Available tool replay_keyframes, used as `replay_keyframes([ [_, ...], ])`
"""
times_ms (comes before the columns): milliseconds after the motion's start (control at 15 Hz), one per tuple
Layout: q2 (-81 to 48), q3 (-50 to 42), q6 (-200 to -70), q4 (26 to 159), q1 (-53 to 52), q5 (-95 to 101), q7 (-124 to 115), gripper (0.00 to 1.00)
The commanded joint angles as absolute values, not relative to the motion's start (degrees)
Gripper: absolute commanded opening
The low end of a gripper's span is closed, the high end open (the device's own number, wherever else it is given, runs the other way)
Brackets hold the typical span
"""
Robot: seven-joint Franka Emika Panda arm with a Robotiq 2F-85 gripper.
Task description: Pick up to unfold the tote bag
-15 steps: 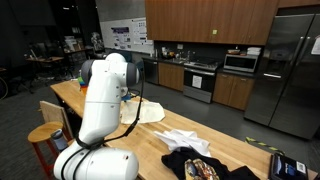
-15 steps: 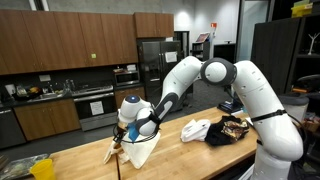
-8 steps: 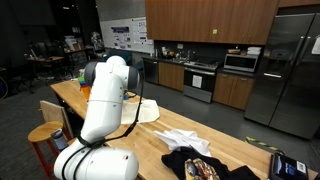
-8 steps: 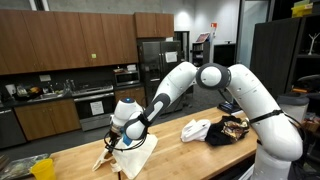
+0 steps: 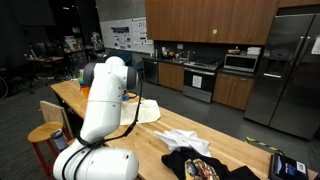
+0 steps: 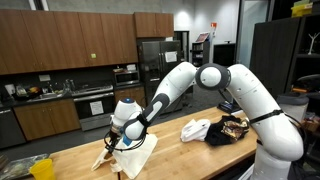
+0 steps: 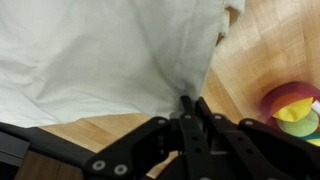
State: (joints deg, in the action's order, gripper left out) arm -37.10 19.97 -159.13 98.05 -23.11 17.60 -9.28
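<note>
The cream tote bag (image 6: 135,155) hangs from my gripper (image 6: 124,139) and drapes onto the wooden table, partly lifted. In the wrist view the white fabric (image 7: 100,50) fills the upper left, and my gripper (image 7: 190,104) is shut on a pinched fold of it. In an exterior view the bag (image 5: 148,110) shows just past my white arm, which hides the gripper there.
A white cloth (image 6: 195,129) and a dark shirt with a printed picture lie further along the table (image 6: 190,157). A yellow cup stands near the tote. Colourful round objects (image 7: 293,108) lie near the gripper. A stool (image 5: 45,135) stands by the table.
Over the last second my gripper moved along the table with the bag in it, and the fabric spread out more. Nothing has visibly moved in the last half second.
</note>
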Motion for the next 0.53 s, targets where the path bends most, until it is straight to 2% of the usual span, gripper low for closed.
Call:
replay_keyframes([
  [0,-35.81,16.47,-160.14,99.84,-25.98,13.83,-7.72,0.4],
  [67,-36.82,16.5,-159.48,98.26,-26.26,13.14,-6.59,0.21],
  [267,-36.9,15.59,-159.55,98.41,-27.18,12.77,-6.83,0.39],
  [467,-36.9,15.4,-159.6,98.41,-27.17,12.8,-6.86,0.4],
])
